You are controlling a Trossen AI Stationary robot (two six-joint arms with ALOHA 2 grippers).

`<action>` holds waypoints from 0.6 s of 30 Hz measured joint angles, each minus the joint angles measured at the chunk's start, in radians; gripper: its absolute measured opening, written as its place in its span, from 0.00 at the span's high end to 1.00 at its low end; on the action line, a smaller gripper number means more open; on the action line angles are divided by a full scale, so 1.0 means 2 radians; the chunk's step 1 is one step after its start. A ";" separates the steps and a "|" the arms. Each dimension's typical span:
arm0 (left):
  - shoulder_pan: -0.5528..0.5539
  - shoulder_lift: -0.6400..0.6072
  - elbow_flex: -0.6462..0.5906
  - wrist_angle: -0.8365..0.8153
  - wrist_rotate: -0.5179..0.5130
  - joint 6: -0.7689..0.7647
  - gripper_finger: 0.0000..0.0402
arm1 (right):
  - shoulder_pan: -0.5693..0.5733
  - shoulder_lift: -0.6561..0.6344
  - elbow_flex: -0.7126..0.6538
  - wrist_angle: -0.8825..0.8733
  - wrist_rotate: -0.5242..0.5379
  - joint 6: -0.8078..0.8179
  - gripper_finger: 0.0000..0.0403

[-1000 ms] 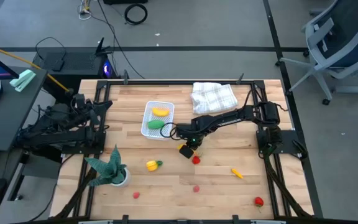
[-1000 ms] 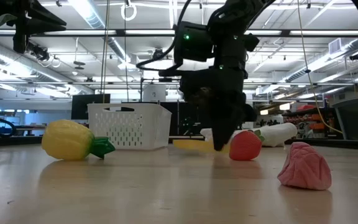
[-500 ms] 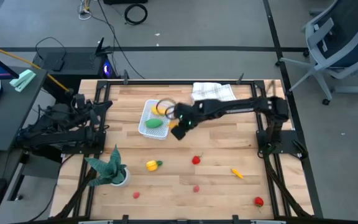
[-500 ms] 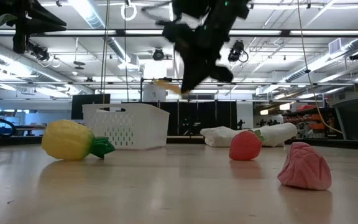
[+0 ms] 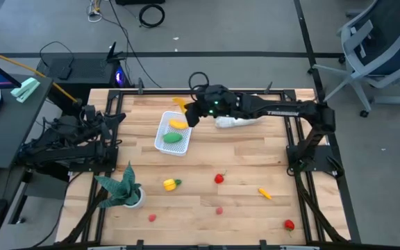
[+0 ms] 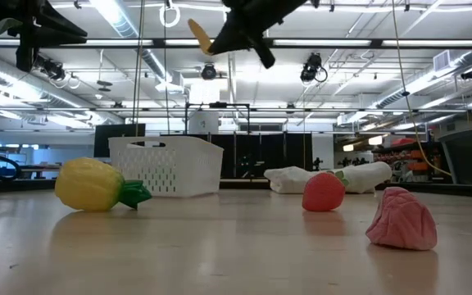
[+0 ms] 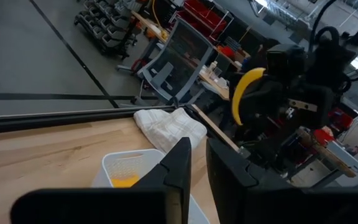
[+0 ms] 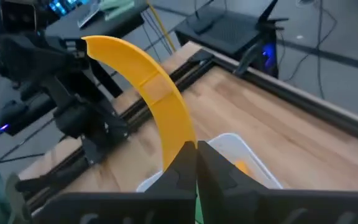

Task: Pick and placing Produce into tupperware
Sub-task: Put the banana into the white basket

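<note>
My right gripper (image 5: 189,111) is shut on a yellow banana (image 5: 180,104), high above the far edge of the white tupperware (image 5: 174,133). The tupperware rests on the table and holds a yellow piece (image 5: 178,124) and a green piece (image 5: 172,137). Loose on the table lie a yellow-green piece (image 5: 171,184), a red one (image 5: 219,178), an orange one (image 5: 264,193), two small pink ones (image 5: 219,209) and another red one (image 5: 288,224). My left gripper (image 7: 199,168) waits shut at the table's left edge, touching nothing. My right gripper pinches one end of the banana (image 8: 180,140) between its two fingers. The fingers come from the table's right, slanting slightly down. The rest of the curved banana (image 6: 198,34) sticks out past the fingers toward the table's left, lifted clear of the table.
A white checked cloth (image 5: 236,120) lies at the far side, partly under my right arm. A green plant in a white pot (image 5: 121,189) stands near the front left. Bare wood lies between the tupperware and the loose pieces.
My right gripper has risen from the table beside the red piece, carrying the banana toward the far left until it is above the tupperware's far edge. It has tipped from pointing down to nearly level. The banana is lifted clear.
</note>
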State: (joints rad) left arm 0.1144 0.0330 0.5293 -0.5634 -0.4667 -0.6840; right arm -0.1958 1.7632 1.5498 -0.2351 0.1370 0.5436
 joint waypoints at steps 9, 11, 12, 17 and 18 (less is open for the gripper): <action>0.000 0.000 0.000 -0.008 0.000 0.010 0.86 | 0.000 0.120 0.076 -0.018 -0.065 -0.036 1.00; 0.000 0.000 0.000 -0.008 0.000 0.009 0.86 | 0.001 0.154 0.120 -0.046 -0.072 -0.066 1.00; 0.000 0.000 0.000 -0.008 0.000 0.006 0.86 | 0.001 0.170 0.147 -0.069 -0.073 -0.086 1.00; 0.000 0.000 0.000 -0.008 0.000 -0.006 0.87 | -0.002 0.252 0.312 -0.249 -0.061 -0.178 1.00; 0.000 0.000 0.000 -0.008 0.000 -0.006 0.87 | -0.003 0.268 0.340 -0.287 -0.050 -0.187 1.00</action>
State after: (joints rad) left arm 0.1150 0.0330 0.5293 -0.5792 -0.4667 -0.6960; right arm -0.2011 2.2995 2.2296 -0.8085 0.0365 0.1697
